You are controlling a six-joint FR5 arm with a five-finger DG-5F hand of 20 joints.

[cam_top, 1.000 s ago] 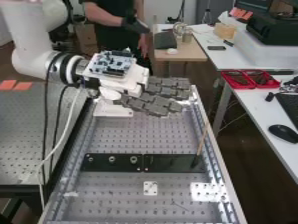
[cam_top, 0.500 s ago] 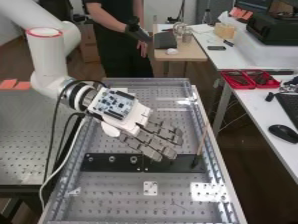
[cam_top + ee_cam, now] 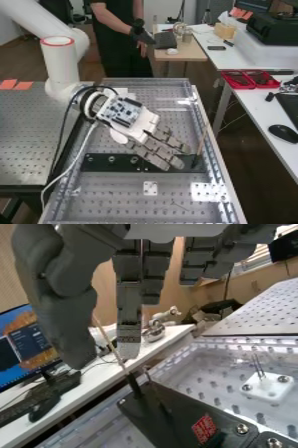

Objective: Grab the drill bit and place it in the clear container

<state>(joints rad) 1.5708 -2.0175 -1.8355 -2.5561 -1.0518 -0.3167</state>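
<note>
Open and empty, with its fingers straight and spaced apart, the hand (image 3: 158, 149) hangs slanted over the middle of the perforated bench (image 3: 106, 202), pointing toward the near right. The thumb sits apart from the fingers, and nothing lies in the gap between them. A blue circuit board (image 3: 122, 111) rides on the back of the hand.

From the left: a dark perforated table (image 3: 30, 145) stands beside the bench, orange slips (image 3: 23, 85) at its far side. A white cable (image 3: 68, 172) loops down from the arm (image 3: 61, 67) along the bench's left edge. Across the bench runs a black plate (image 3: 100, 166) with round metal fittings on its left part; the fingertips are above its right part. Just nearer than the plate is a small white block (image 3: 150, 188), where thin rods (image 3: 258, 365) stand up.

At the plate's right end, just beside the fingertips, a light wooden stick (image 3: 202, 136) leans up from a dark foot. Close beside it stands a slim dark rod (image 3: 157, 393), which looks like the drill bit, though I cannot tell for certain. Farther right, a white table (image 3: 259, 112) bears red trays (image 3: 233, 83), a keyboard and a black mouse (image 3: 284, 133).
</note>
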